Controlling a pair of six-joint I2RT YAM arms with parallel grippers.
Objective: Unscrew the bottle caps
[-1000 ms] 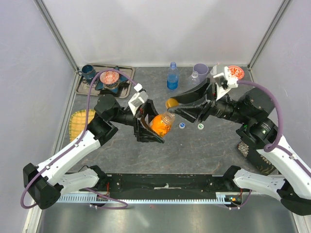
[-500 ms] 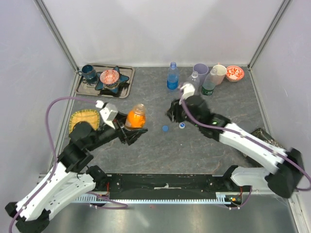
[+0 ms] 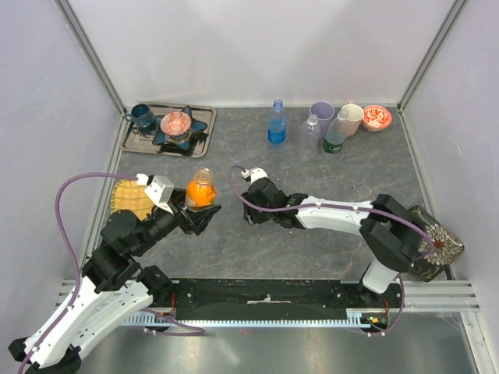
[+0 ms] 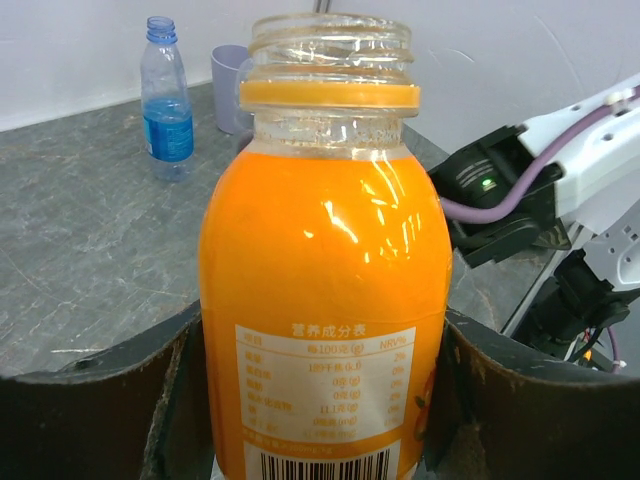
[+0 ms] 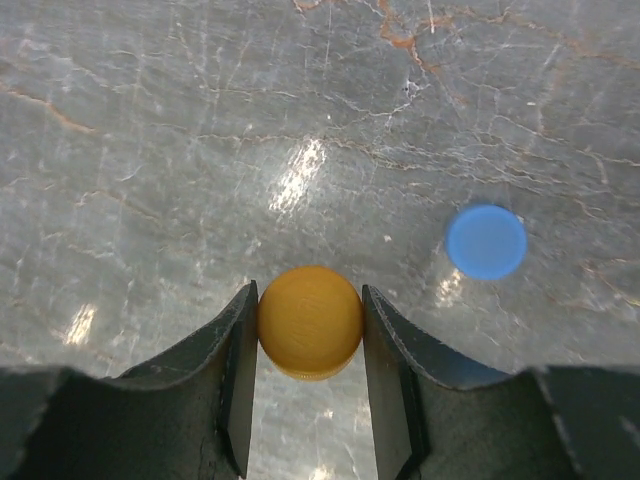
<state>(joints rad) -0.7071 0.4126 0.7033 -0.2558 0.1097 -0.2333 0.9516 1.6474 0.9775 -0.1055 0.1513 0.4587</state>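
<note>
The orange-liquid bottle [image 3: 200, 190] stands upright, its threaded neck bare, and my left gripper [image 3: 199, 210] is shut on its body; its label fills the left wrist view [image 4: 325, 300] between the two fingers [image 4: 95, 400]. My right gripper [image 3: 249, 210] is low over the table's middle, shut on the orange cap [image 5: 310, 320]. A loose blue cap [image 5: 486, 241] lies on the table just beyond it. At the back stand the blue-tinted bottle [image 3: 276, 123] and two clear bottles [image 3: 312, 128] [image 3: 336, 132], all uncapped.
A lilac cup [image 3: 322, 114], a beige cup [image 3: 353, 117] and a red bowl [image 3: 377, 117] stand at the back right. A tray [image 3: 204, 125] with crockery sits back left, a yellow mat [image 3: 129, 196] by the left arm, a patterned object [image 3: 434, 241] at the right edge.
The left gripper carried the orange bottle leftward and set it upright from a tilt. The right gripper swung left and down over the table with the orange cap.
</note>
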